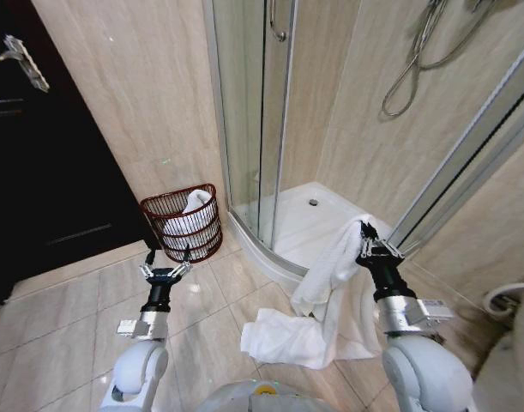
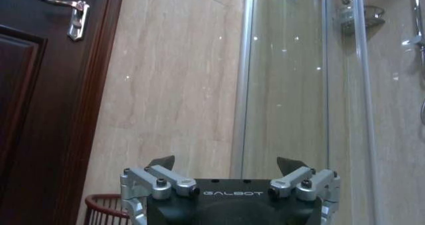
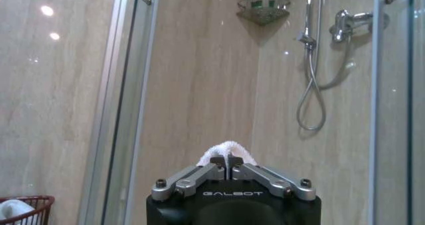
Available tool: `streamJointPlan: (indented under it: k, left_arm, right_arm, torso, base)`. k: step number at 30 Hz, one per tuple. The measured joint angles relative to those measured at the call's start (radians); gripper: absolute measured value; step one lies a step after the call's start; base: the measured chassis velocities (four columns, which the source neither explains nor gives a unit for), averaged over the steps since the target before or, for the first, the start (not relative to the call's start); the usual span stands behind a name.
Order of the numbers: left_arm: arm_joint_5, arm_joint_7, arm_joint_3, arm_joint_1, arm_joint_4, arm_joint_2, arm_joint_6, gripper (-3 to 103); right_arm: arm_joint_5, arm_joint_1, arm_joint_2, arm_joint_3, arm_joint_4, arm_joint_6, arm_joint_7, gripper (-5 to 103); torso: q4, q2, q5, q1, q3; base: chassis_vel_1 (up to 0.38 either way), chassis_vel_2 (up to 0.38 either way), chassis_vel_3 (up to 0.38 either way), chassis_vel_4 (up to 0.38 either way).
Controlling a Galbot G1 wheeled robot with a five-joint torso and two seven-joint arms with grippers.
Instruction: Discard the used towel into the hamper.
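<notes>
Below my right end effector (image 1: pixel 370 250), clamped on its top fold, the towel (image 1: pixel 330 300) hangs limp and soft; left end effector (image 1: pixel 165 270) gapes near the hamper (image 1: pixel 184 225).

Head camera looks down; wrist cameras face wall; all share hamper (image 1: pixel 183 222).

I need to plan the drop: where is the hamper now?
In the head view the hamper stands on the floor against the wall, ahead of the left gripper, beside the shower glass.

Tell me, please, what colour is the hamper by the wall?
The hamper is dark reddish-brown, clearest in the head view.
</notes>
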Motion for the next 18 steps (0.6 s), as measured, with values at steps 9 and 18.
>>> streamJointPlan:
  k: [9, 18]
  left_arm:
    - [0.033, -0.01, 0.013, -0.013, 0.02, -0.013, -0.024, 100]
    - [0.047, -0.015, 0.013, -0.007, 0.013, -0.023, -0.044, 100]
  right_arm:
    - [0.002, 0.009, 0.001, -0.001, -0.001, 0.01, 0.001, 2]
    - [-0.005, 0.013, 0.002, -0.003, -0.006, 0.016, 0.005, 2]
  torso:
    - [0.0002, 0.0, 0.0, 0.0, 0.0]
    - [-0.0002, 0.0, 0.0003, 0.0, 0.0]
  base:
    - [0.062, 0.068, 0.068, 0.066]
    - [0.026, 0.02, 0.021, 0.021]
